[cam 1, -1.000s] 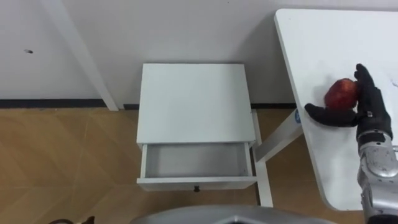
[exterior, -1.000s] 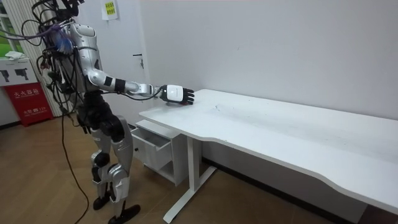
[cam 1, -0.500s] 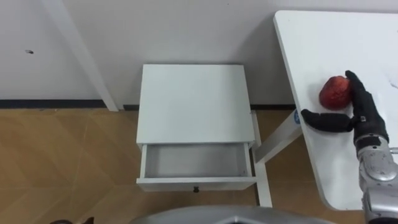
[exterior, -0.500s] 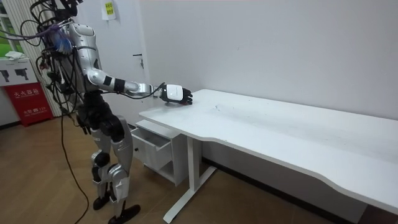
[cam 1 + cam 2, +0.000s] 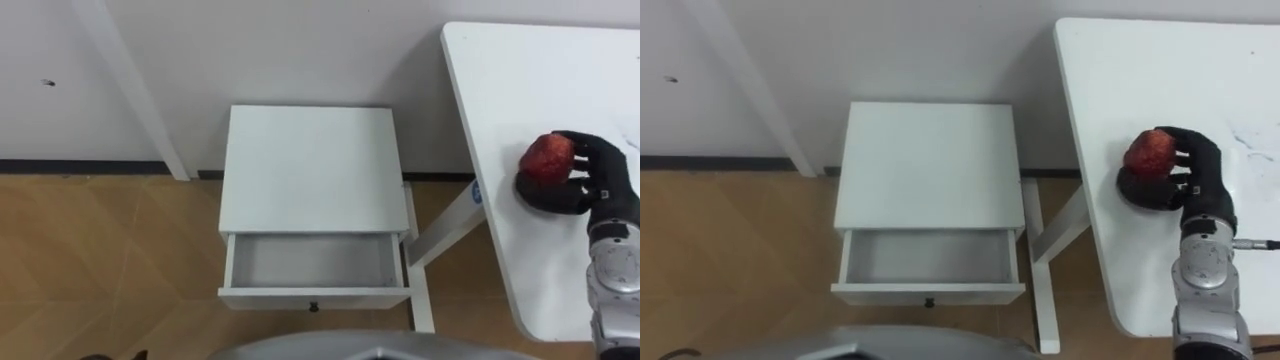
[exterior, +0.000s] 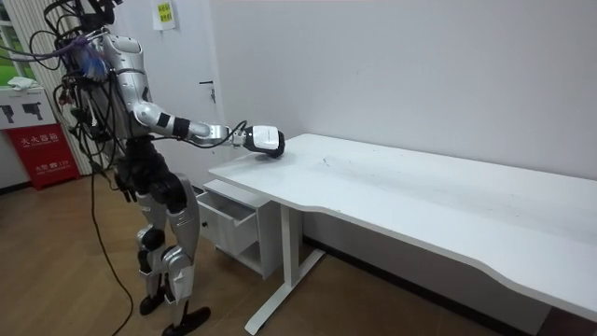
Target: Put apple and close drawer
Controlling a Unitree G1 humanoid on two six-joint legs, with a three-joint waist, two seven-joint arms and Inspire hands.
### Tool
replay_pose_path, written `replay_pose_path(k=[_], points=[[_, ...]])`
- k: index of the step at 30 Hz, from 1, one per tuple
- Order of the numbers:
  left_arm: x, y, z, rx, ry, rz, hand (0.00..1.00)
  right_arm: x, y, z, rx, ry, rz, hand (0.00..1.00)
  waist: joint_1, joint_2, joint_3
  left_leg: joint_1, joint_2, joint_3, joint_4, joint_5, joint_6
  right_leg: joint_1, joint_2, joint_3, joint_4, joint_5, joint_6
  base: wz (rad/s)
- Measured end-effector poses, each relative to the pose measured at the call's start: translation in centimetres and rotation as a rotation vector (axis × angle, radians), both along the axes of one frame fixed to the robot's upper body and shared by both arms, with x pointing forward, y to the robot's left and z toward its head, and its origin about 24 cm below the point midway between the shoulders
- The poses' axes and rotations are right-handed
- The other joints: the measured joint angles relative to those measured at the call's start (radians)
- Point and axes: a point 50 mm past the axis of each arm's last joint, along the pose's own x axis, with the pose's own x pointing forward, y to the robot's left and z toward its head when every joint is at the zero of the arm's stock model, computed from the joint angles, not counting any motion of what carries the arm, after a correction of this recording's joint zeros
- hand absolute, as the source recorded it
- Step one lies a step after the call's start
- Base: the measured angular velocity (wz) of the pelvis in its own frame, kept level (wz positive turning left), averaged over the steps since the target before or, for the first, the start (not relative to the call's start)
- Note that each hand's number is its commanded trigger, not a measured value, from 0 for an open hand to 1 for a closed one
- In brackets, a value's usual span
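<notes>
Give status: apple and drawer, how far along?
Done: the drawer stands open and empty. In hand: the right hand has its fingers curled round the apple at the white table. Left: carry the apple over, drop it in the drawer, push it shut.

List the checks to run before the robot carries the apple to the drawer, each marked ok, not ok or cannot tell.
1. Right hand curled round the apple: ok.
2. Apple lifted off the table: cannot tell.
3. Drawer open: ok.
4. Room inside the drawer for the apple: ok, nothing lies in it.
5. Apple above the drawer: not ok, it is over the table, to the drawer's right.
</notes>
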Motion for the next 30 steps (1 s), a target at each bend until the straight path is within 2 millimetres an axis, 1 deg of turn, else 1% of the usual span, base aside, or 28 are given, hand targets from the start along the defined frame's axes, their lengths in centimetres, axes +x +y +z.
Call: replay_pose_path(k=[6, 10, 15, 17, 18, 19, 21, 22, 24, 25, 26, 27, 28, 29, 30], points=[[0.2, -0.1, 0.0, 0.001, -0.003, -0.006, 0.0, 0.3, 0.8, -0.2, 0.023, -0.005, 0.027, 1.0, -0.002, -0.004, 0.0008, 0.0, 0.001, 0.0, 0.004, 0.0, 0.0, 0.0, 0.0, 0.002, 0.005, 0.0, 0.0, 0.0], [0.5, -0.2, -0.1, 0.002, -0.014, -0.025, 0.0, 0.6, 1.6, -0.1, 0.023, -0.013, 0.066, 1.0, -0.001, 0.0, 0.001, -0.008, 0.001, -0.006, 0.011, -0.003, 0.001, -0.005, 0.001, 0.003, 0.004, 0.0, 0.0, 0.0], [0.3, -0.2, -0.1, 0.002, -0.009, -0.026, 0.0, 1.3, 2.9, 0.2, 0.028, -0.025, 0.134, 1.0, 0.002, 0.005, 0.0008, -0.019, 0.002, -0.006, 0.022, -0.01, 0.002, -0.011, 0.001, 0.003, 0.004, 0.001, 0.001, 0.0], [0.6, -0.3, -0.1, 0.001, -0.013, -0.037, 0.0, 1.8, 4.1, 0.3, 0.039, -0.03, 0.2, 1.0, 0.005, 0.006, 0.0015, -0.019, 0.002, -0.005, 0.02, -0.012, 0.002, -0.011, 0.002, 0.003, 0.002, 0.001, 0.001, 0.0], [0.5, -0.3, -0.1, 0.001, -0.011, -0.039, 0.0, 1.9, 4.4, 0.4, 0.043, -0.031, 0.217, 1.0, 0.007, 0.006, 0.0014, -0.019, 0.002, -0.005, 0.019, -0.012, 0.002, -0.01, 0.002, 0.003, 0.003, 0.001, 0.001, 0.0], [0.5, -0.4, -0.1, -0.001, -0.008, -0.046, 0.0, 2.1, 5.0, 0.4, 0.05, -0.034, 0.252, 1.0, 0.016, 0.007, 0.0015, -0.018, 0.002, -0.005, 0.018, -0.012, 0.002, -0.008, 0.002, 0.002, 0.004, 0.001, 0.001, 0.0], [1.1, -0.6, -0.1, -0.005, -0.015, -0.076, 0.0, 2.5, 6.1, 0.4, 0.062, -0.022, 0.315, 1.0, 0.027, 0.008, 0.0017, -0.024, 0.002, -0.008, 0.019, -0.012, 0.002, -0.008, 0.002, -0.009, 0.005, 0.002, 0.001, 0.07], [1.2, -0.6, -0.2, -0.007, -0.016, -0.081, 0.0, 2.5, 6.4, 0.2, 0.067, -0.004, 0.336, 1.0, 0.028, 0.008, 0.0021, -0.026, 0.002, -0.01, 0.021, -0.012, 0.002, -0.008, 0.001, -0.012, 0.005, 0.002, 0.002, 0.11], [1.6, -0.8, -0.2, -0.014, -0.018, -0.099, 0.0, 2.7, 7.6, 0.0, 0.073, 0.019, 0.402, 1.0, 0.032, 0.011, 0.0041, -0.029, 0.002, -0.014, 0.022, -0.012, 0.002, -0.009, 0.001, -0.017, 0.005, 0.002, 0.002, 0.07], [1.8, -0.9, -0.3, -0.018, -0.017, -0.109, 0.0, 2.9, 8.7, -0.3, 0.064, 0.049, 0.461, 1.0, 0.034, 0.014, 0.0056, -0.033, 0.002, -0.017, 0.022, -0.012, 0.002, -0.009, 0.001, -0.02, 0.005, 0.002, 0.002, 0.1], [2.1, -1.1, -0.3, -0.022, -0.018, -0.121, 0.0, 2.8, 9.7, -0.8, 0.042, 0.101, 0.526, 1.0, 0.043, 0.019, 0.0101, -0.038, 0.001, -0.023, 0.022, -0.012, 0.002, -0.01, 0.001, -0.027, 0.005, 0.002, 0.001, 0.12], [2.4, -1.2, -0.3, -0.024, -0.024, -0.127, 0.0, 2.7, 10.2, -1.1, 0.032, 0.13, 0.559, 1.0, 0.051, 0.022, 0.013, -0.039, 0.001, -0.024, 0.022, -0.012, 0.002, -0.01, 0.0, -0.029, 0.005, 0.002, 0.001, 0.11], [3.1, -1.3, -0.3, -0.027, -0.038, -0.14, 0.0, 2.4, 11.2, -1.6, 0.018, 0.181, 0.62, 1.0, 0.064, 0.027, 0.016, -0.042, 0.0, -0.024, 0.022, -0.012, 0.003, -0.012, -0.001, -0.03, 0.005, 0.002, 0.002, 0.04], [3.4, -1.4, -0.3, -0.028, -0.046, -0.145, 0.0, 2.3, 11.9, -1.9, 0.008, 0.215, 0.67, 1.0, 0.083, 0.032, 0.0185, -0.044, 0.0, -0.023, 0.022, -0.012, 0.003, -0.014, -0.001, -0.031, 0.006, 0.002, 0.002, 0.0], [3.6, -1.4, -0.3, -0.027, -0.049, -0.145, 0.0, 2.3, 12.2, -1.9, 0.008, 0.225, 0.688, 1.0, 0.089, 0.036, 0.0197, -0.046, 0.0, -0.024, 0.022, -0.012, 0.003, -0.016, -0.002, -0.032, 0.006, 0.002, 0.002, 0.04]])
